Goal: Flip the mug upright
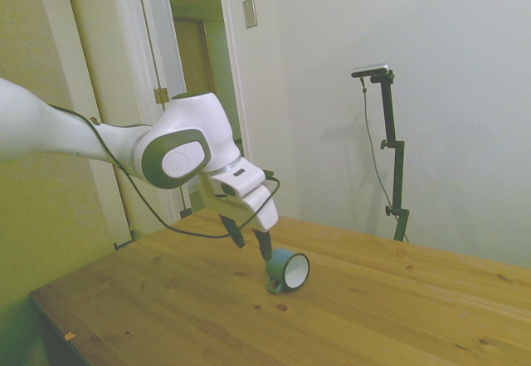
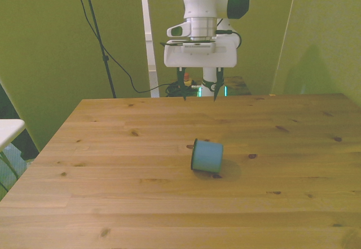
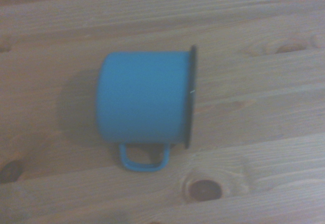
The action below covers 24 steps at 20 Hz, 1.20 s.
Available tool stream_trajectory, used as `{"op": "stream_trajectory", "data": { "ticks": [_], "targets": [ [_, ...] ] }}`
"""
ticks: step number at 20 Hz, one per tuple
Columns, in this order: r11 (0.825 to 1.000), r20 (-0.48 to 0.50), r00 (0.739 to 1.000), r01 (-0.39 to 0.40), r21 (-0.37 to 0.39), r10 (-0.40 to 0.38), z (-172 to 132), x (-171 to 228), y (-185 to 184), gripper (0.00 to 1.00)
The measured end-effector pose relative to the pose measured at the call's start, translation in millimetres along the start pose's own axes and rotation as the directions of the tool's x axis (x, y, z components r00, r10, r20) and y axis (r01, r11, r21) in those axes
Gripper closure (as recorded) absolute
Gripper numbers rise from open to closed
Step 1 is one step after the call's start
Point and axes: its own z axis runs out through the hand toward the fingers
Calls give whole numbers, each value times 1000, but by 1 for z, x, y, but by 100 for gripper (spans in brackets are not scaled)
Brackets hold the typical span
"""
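Observation:
The teal-blue mug [image 1: 287, 270] lies on its side near the middle of the wooden table [image 2: 113, 192], its white inside and dark rim facing the side camera. In the front view the mug [image 2: 207, 156] shows its blue wall, with the dark rim at its left. The wrist view looks straight down on the mug [image 3: 144, 104], handle flat against the wood. My gripper [image 1: 250, 244] hangs open in the air just left of and above the mug in the side view. In the front view the gripper [image 2: 199, 90] is well behind the mug, holding nothing.
Dark knots mark the table [image 1: 398, 316] close to the mug. A black cable loops from the arm's wrist. Bare wood surrounds the mug on all sides. A doorway stands behind the table in the side view.

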Motion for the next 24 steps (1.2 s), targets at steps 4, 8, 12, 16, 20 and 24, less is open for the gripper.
{"op": "stream_trajectory", "data": {
  "ticks": [4,8,12,16,20,24],
  "targets": [
    [999,2,1000,-29,-44,29,0,10,1,0],
    [998,-1,999,-53,-46,53,13,28,1,0],
    [997,54,996,-73,12,73,34,54,-3,0],
    [995,116,992,-66,78,57,56,73,-13,0],
    [991,152,988,-58,121,39,73,90,-25,0],
    [987,183,983,-58,149,30,82,91,-32,0]
  ]
}}
